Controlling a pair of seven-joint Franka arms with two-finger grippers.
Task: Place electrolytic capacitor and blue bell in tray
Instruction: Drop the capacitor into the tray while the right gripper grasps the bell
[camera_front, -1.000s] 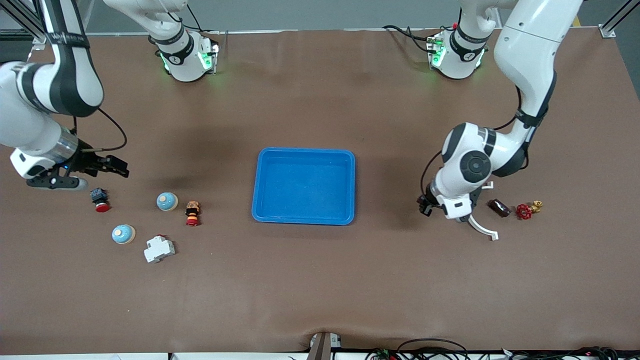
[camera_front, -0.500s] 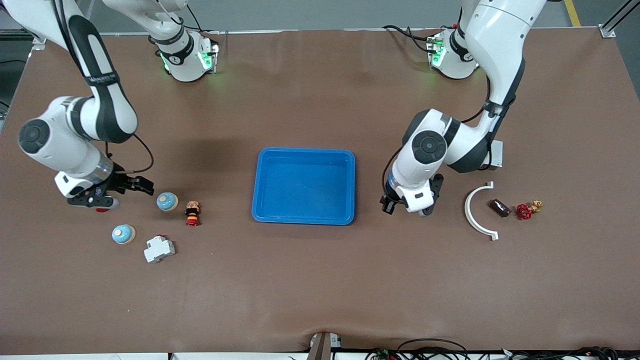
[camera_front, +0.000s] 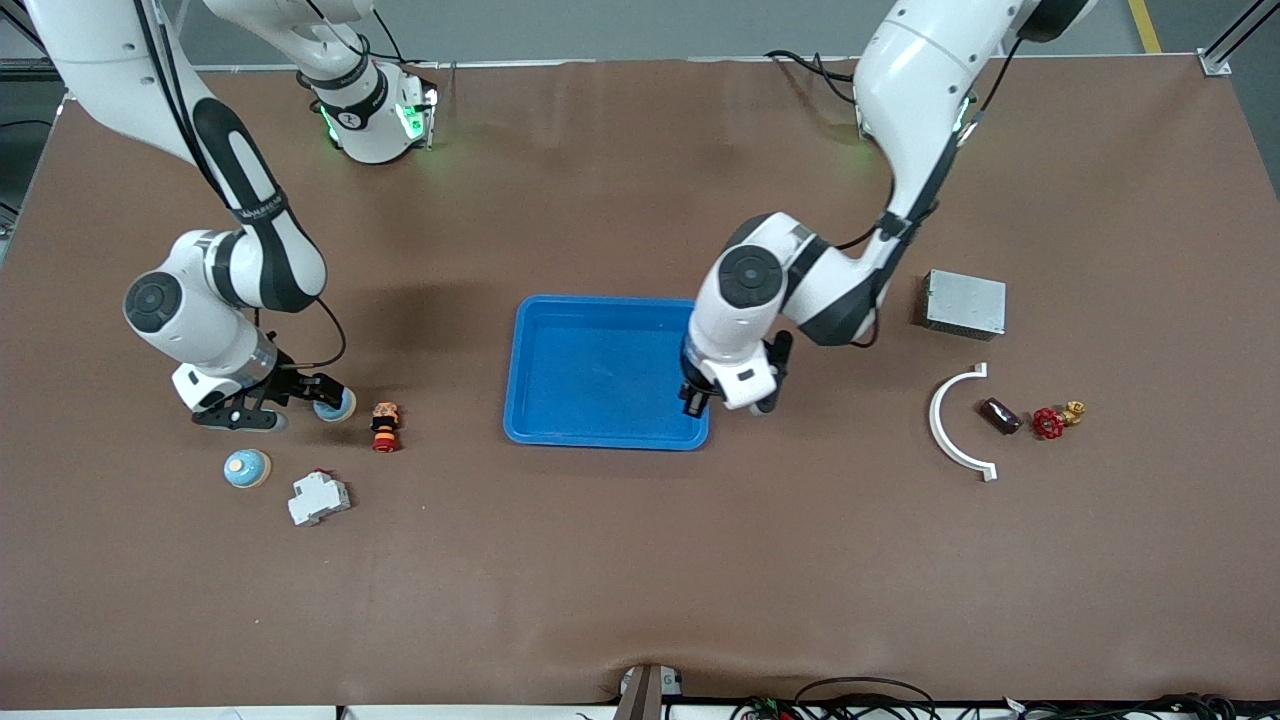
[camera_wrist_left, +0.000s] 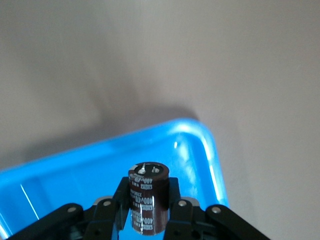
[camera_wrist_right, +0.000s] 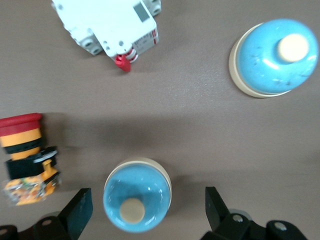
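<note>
Over the tray (camera_front: 600, 330), my left gripper (camera_wrist_left: 150, 220) clamps the electrolytic capacitor (camera_wrist_left: 148, 197); next I lower and release. My right gripper (camera_wrist_right: 145, 212) gapes above a blue bell (camera_wrist_right: 137, 201).

The brown table (camera_front: 600, 560) carries the blue tray (camera_front: 530, 380) at its middle — toward the right arm's end two blue bells (camera_front: 247, 468), a white breaker (camera_front: 318, 497) and a red-capped button (camera_front: 384, 426); toward the left arm's end a grey box (camera_front: 964, 303), white arc (camera_front: 945, 430), maroon cylinder (camera_front: 999, 415) and red valve wheel (camera_front: 1048, 423).
</note>
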